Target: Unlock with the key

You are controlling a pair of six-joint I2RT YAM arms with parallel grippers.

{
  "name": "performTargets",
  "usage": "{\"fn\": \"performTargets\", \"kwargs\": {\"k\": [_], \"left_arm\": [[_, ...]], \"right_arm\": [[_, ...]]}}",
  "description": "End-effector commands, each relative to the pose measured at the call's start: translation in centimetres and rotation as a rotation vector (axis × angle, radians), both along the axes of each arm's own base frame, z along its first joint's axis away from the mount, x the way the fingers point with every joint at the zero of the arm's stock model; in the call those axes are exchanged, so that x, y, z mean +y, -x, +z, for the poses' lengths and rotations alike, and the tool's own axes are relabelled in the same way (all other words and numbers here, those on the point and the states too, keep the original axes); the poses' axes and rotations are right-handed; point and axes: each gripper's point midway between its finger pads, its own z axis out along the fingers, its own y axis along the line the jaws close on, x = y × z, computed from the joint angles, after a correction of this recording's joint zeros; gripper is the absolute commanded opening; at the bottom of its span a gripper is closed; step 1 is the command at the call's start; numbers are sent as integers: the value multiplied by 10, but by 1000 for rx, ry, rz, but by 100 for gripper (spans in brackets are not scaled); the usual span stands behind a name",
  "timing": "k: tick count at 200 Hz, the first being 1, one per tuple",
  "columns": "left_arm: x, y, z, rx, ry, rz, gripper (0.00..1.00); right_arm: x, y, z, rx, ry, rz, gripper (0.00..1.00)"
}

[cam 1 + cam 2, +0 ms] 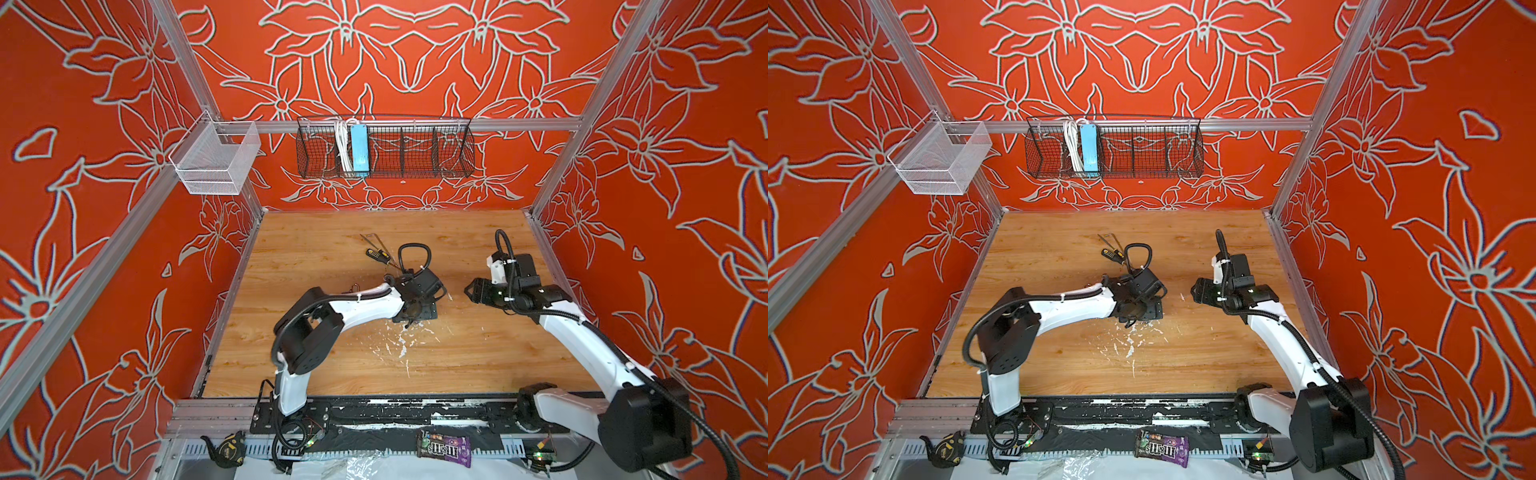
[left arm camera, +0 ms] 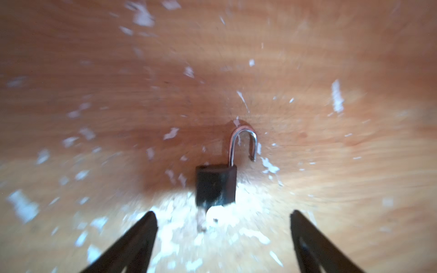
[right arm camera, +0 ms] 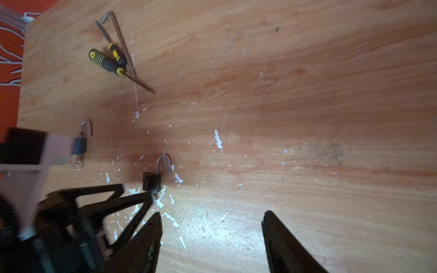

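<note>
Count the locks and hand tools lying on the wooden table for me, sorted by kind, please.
Padlocks: 2
Screwdrivers: 2
Bent metal rod: 1
Total: 5

The left arm point(image 1: 365, 305) and right arm point(image 1: 577, 340) wear glossy white shells between bulky black joint housings point(image 1: 309, 336); black corrugated cables point(image 1: 415, 246) loop over each wrist, cinched with white zip ties point(image 1: 360, 296); the left gripper point(image 2: 222, 212) has black tapered fingers point(image 2: 132, 245)
</note>
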Motion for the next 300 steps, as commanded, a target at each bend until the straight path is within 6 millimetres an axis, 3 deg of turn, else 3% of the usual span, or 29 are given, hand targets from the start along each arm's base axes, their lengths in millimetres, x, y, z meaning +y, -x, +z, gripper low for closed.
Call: {"fn": "performTargets", "kwargs": {"k": [1, 26, 43, 58, 70, 90, 106, 136, 158, 172, 190, 203, 300], "left_arm": [[58, -22, 66, -144, 7, 135, 98], [190, -39, 99, -265, -172, 387, 98], [279, -37, 102, -345, -347, 523, 98], [321, -39, 93, -405, -444, 498, 98], [340, -39, 82, -449, -511, 487, 98], [358, -41, 59, -505, -577, 464, 98], [368, -42, 43, -543, -559, 464, 98], [349, -45, 31, -705, -412, 305, 98], [346, -46, 15, -751, -392, 284, 98], [349, -50, 9, -655, -402, 286, 98], [356, -51, 10, -662, -382, 318, 97], [356, -51, 11, -661, -381, 318, 97], [355, -50, 11, -659, -381, 311, 97]], "right_arm": [[-59, -22, 25, -155, 207, -227, 72], [-106, -34, 27, -284, 365, -377, 83], [-129, -39, 13, -304, 474, -430, 97], [-138, -45, 1, -321, 568, -416, 97], [-139, -50, -8, -344, 598, -388, 97], [-134, -61, -21, -400, 587, -345, 97], [-119, -74, -33, -406, 515, -254, 97], [-80, -79, -44, -529, 429, -39, 98], [-78, -77, -45, -527, 430, -25, 98], [-78, -73, -48, -528, 431, -27, 98], [-79, -68, -48, -617, 425, -52, 98], [-82, -69, -52, -543, 430, -55, 98], [-84, -69, -51, -556, 437, -72, 98]]}}
